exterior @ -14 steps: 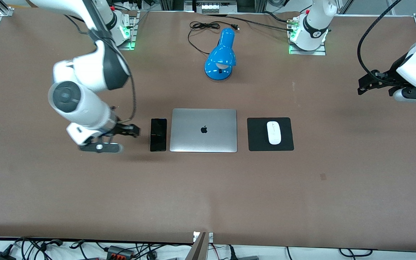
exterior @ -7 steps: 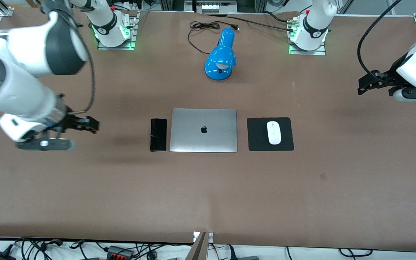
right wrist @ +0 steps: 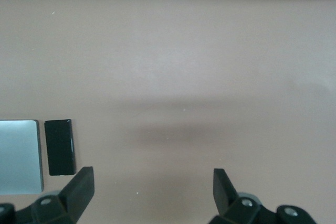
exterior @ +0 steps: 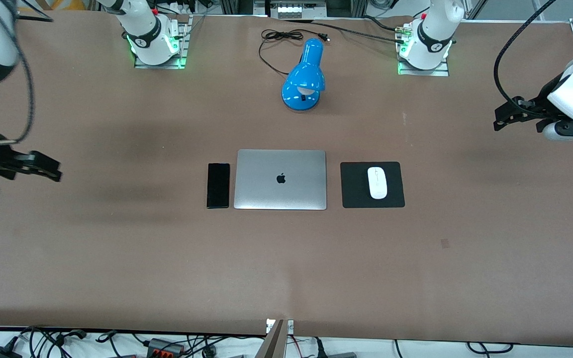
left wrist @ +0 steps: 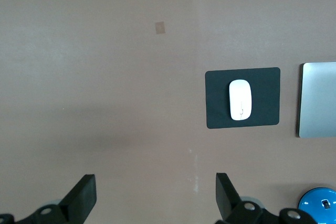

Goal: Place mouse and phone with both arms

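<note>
Slim black glossy phone (exterior: 218, 185) lying at the closed silver laptop's (exterior: 280, 179) 9 o'clock, small white oval mouse (exterior: 377, 182) resting on the square black pad (exterior: 372, 184); both empty hands, right hand (exterior: 33, 166) and left hand (exterior: 513, 113), hanging wide-spread over bare brown table (exterior: 286, 263), risking a sweeping return nudging either item askew.

Left claw (exterior: 499, 119) open, raised over the tabletop's left-arm end, empty. Right claw (exterior: 50, 169) open too, raised over the right-arm end, empty. Fingers (left wrist: 84, 199) of each spread wide.
</note>
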